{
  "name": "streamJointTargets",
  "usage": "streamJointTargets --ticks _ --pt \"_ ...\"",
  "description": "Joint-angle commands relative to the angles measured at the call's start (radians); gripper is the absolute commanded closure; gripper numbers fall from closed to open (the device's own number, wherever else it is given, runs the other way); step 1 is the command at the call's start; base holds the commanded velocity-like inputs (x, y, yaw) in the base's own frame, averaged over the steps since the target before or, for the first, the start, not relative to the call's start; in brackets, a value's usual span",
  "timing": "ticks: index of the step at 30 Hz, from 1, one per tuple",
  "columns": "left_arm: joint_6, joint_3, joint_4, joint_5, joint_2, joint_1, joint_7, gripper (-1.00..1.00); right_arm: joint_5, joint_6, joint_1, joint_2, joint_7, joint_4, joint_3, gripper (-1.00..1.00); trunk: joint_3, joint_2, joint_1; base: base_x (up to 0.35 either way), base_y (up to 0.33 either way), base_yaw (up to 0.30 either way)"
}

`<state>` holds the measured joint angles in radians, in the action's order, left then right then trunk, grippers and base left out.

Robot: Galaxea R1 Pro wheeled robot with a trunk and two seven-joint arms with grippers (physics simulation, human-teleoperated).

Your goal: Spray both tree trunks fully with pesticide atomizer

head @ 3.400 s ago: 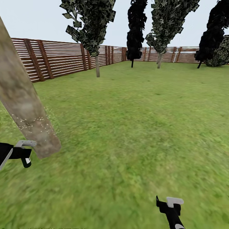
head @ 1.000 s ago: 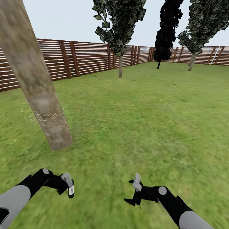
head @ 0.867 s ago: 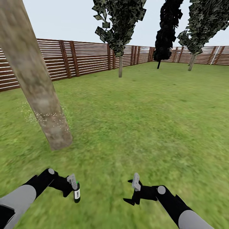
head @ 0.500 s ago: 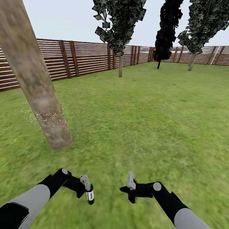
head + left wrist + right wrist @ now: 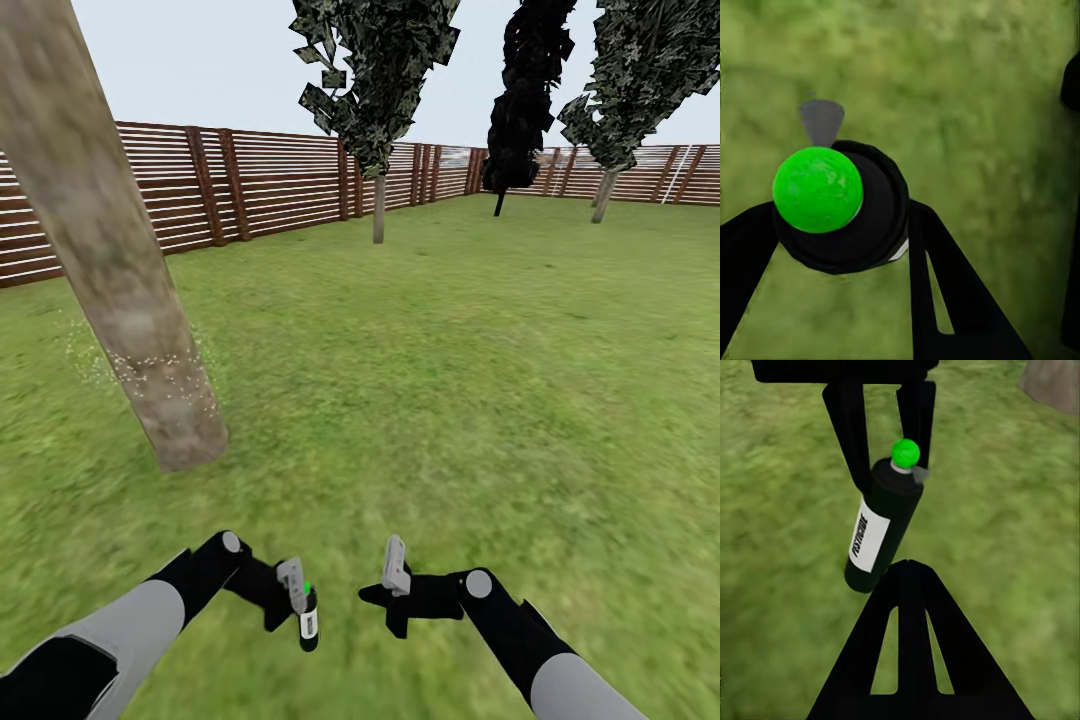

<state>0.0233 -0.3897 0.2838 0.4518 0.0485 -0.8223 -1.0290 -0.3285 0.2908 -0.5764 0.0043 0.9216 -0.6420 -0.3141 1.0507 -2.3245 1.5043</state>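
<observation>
Garden lawn [image 5: 480, 380] spreads wide and green ahead of the robot, open and unobstructed through the middle and right, closed at the far side by a brown slatted fence [image 5: 270, 185]. Against that fence stand thin-trunked, dark-leaved trees [image 5: 375, 90], well away from the arms. On the left rises the thick tree trunk [image 5: 110, 260], mottled grey-tan and leaning in the head view, with a band of tiny white pesticide specks [image 5: 150, 365] across its lower part and over the grass just beside it. It is the only large thing near the robot, standing forward and left of both arms with bare grass between.

Low in the head view the left arm reaches inward, and the left gripper [image 5: 300, 605] is clamped around the pesticide atomizer [image 5: 308, 620], a small black bottle with a white label and a green cap. In the left wrist view the green cap [image 5: 817, 189] sits between the two dark fingers [image 5: 945, 285], above grass. The right wrist view looks straight at the bottle [image 5: 883, 529], which hangs tilted from the left gripper's fingers.

The right gripper [image 5: 392, 590] hovers just beside the bottle, apart from it, its jaws closed and holding nothing.
</observation>
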Motion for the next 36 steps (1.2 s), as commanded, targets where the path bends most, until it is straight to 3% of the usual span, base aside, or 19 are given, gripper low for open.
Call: streamJointTargets --ticks 1,7,10,13,15,26,36 --pt "0.021 0.003 0.001 0.009 -0.002 0.0 -0.004 1.0 -0.009 0.005 0.0 0.0 0.0 -0.001 0.001 1.0 0.001 0.0 0.0 0.0 0.0 0.0" --pt "0.039 0.004 0.001 0.006 -0.009 0.0 -0.046 1.0 -0.045 0.007 0.0 0.0 -0.001 0.002 0.001 1.0 0.001 0.0 0.0 0.0 0.0 0.0" --pt "0.058 0.0 -0.002 0.01 -0.03 0.005 -0.049 1.0 -0.051 0.007 0.0 -0.001 -0.001 0.002 0.002 1.0 0.001 0.0 0.0 0.0 0.0 0.0" --pt "0.065 -0.055 -0.003 0.011 -0.051 0.008 -0.049 1.0 -0.052 0.007 0.0 -0.001 -0.001 0.002 0.003 1.0 0.001 0.0 0.0 0.0 0.0 0.0" --pt "0.066 -0.063 -0.003 0.01 -0.053 0.008 -0.048 1.0 -0.052 0.007 0.0 -0.001 -0.001 0.002 0.003 1.0 0.001 0.0 0.0 0.0 0.0 0.0" --pt "0.066 -0.065 0.002 0.009 -0.107 0.009 -0.042 1.0 -0.052 0.007 0.0 -0.001 -0.001 0.002 0.003 1.0 0.001 0.0 0.0 0.0 0.0 0.0" --pt "0.067 -0.065 0.003 0.007 -0.121 0.009 -0.042 1.0 -0.052 0.007 0.0 -0.001 -0.002 0.002 0.003 1.0 0.001 0.0 0.0 0.0 0.0 0.0"
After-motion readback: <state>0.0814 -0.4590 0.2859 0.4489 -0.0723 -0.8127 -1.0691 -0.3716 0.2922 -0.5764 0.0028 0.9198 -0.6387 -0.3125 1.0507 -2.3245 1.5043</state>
